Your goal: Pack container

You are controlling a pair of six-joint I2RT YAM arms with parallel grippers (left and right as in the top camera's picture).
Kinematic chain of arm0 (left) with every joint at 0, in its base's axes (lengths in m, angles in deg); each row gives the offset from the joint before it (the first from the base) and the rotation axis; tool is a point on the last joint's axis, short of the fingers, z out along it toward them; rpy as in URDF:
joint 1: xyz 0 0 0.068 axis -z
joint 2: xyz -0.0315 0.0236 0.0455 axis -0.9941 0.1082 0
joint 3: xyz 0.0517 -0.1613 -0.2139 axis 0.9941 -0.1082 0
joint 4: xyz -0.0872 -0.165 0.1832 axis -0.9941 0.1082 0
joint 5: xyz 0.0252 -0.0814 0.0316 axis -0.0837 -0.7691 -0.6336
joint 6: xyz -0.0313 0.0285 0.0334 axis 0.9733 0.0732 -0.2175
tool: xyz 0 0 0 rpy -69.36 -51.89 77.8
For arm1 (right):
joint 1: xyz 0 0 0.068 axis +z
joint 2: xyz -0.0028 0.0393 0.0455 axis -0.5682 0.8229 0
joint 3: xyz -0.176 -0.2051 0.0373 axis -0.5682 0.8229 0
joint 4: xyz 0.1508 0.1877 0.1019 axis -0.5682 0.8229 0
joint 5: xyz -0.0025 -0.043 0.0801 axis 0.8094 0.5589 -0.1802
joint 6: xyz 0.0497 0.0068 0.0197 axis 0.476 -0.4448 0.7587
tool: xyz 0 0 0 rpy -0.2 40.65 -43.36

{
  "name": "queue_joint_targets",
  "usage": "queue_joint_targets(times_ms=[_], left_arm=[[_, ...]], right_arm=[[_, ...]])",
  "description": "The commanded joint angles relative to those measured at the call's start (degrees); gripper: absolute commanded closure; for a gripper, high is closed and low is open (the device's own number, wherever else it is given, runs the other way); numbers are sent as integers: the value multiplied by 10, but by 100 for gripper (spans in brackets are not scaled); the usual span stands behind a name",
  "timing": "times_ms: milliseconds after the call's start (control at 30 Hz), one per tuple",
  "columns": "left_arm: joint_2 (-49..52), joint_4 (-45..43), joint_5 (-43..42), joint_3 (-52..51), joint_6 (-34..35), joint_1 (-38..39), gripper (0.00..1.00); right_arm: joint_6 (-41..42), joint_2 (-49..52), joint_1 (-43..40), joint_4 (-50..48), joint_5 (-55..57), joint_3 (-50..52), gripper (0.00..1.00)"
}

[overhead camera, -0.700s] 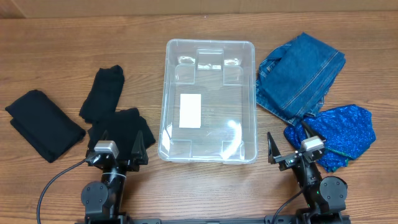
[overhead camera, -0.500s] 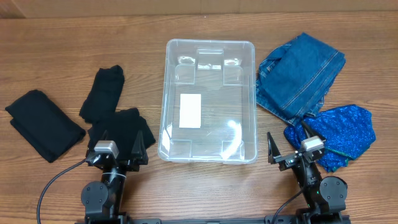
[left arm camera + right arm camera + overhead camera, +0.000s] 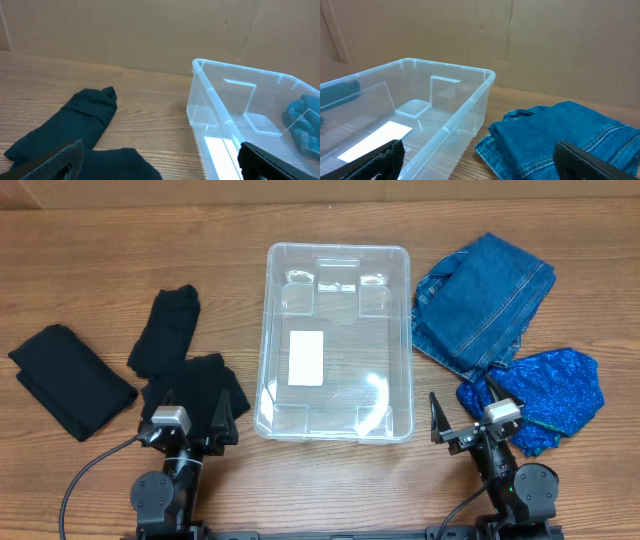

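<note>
The clear plastic container (image 3: 336,260) stands empty in the table's middle, a white label (image 3: 306,357) on its bottom. It shows in the left wrist view (image 3: 235,82) and the right wrist view (image 3: 445,75). My left gripper (image 3: 193,417) is open and empty at the front left, over the edge of a black garment (image 3: 190,383). My right gripper (image 3: 463,416) is open and empty at the front right, beside the folded blue jeans (image 3: 480,300), which also show in the right wrist view (image 3: 560,135).
Two more black garments lie on the left (image 3: 167,325) (image 3: 68,380). A shiny blue patterned garment (image 3: 550,390) lies at the right below the jeans. A cardboard wall (image 3: 125,30) stands behind the table.
</note>
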Motion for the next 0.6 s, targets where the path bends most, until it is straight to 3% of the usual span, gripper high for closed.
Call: queue_joint_targets(times_ms=[0,567], left_arm=[[-5,-1,-2,-3,-5,3,0],[-5,-1,-2,-3,-3,3,0]], right_arm=[[-2,-5,3,-5,-3,6,0],[-1,-5,3,-5,-3,6,0]])
